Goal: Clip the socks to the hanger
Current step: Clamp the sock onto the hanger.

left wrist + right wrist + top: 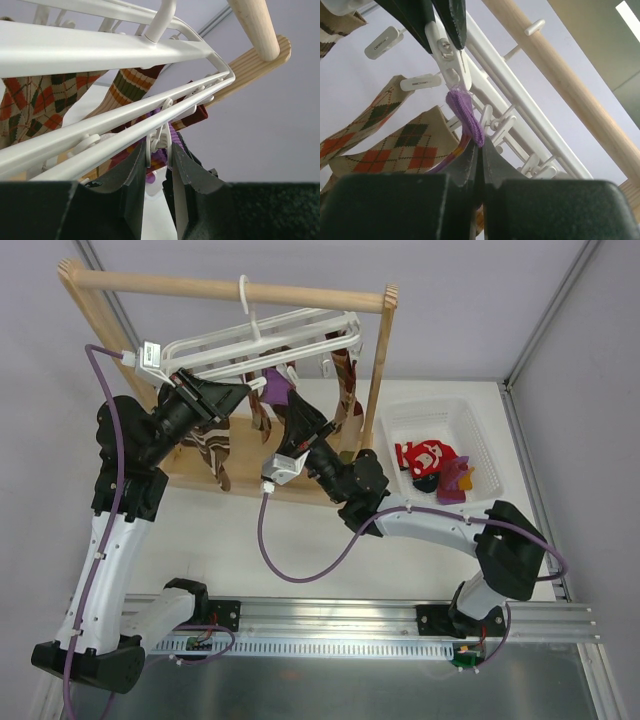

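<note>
Your purple sock (466, 117) is a soft, bunched strip with a frayed top edge, held up beneath the white railed hanger (100, 47) on the wooden rack (230, 288). Your right gripper (479, 148) is clamped on it from below; its top edge touches the mouth of a clip (451, 62). Your left gripper (159, 150) squeezes that clip's upper end.

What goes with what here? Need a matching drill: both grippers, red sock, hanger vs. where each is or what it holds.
Column 1:
1. left gripper
2. right gripper
3. red sock
4. hanger

Column 2:
A. lies in the white basket
B. shut on the purple sock
C. hooked over the wooden rod
D. shut on a white clip

Pairs: 1-D, 2-B, 3-A, 4-C
</note>
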